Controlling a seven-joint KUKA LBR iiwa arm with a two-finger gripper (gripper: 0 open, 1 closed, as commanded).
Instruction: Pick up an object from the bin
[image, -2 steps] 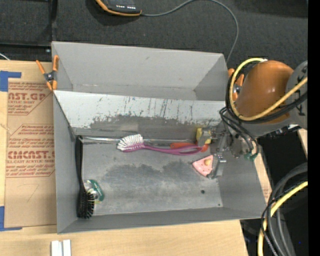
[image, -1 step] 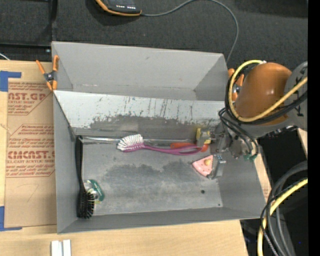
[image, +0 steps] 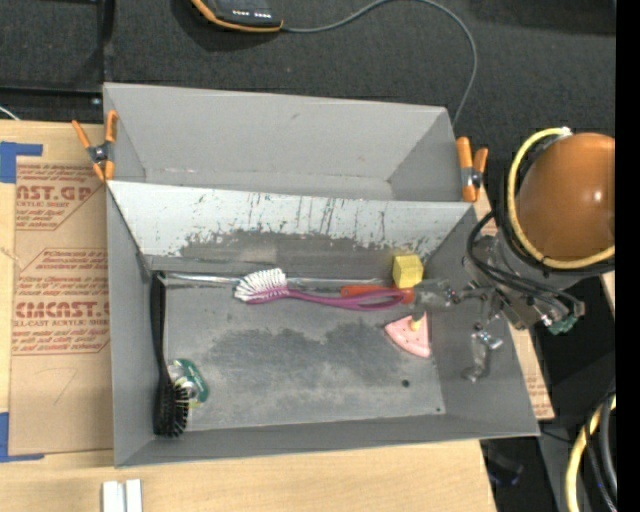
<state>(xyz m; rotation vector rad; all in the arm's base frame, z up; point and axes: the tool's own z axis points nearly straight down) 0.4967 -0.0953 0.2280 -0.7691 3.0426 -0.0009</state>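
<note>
My gripper (image: 484, 336) hangs over the bin's right slope, just right of a pink wedge-shaped piece (image: 411, 336) on the floor. Nothing shows in its grasp. A small yellow cube (image: 407, 270) sits at the foot of the back wall, up and left of the gripper. A brush with white bristles (image: 262, 286) and a purple handle lies along the back of the floor, and its handle end reaches close to the cube.
A long black brush (image: 165, 372) lies along the left wall, with a small green and white piece (image: 190, 383) beside its bristles. The sloped bin walls rise on all sides. The arm's orange dome and cables stand over the right rim.
</note>
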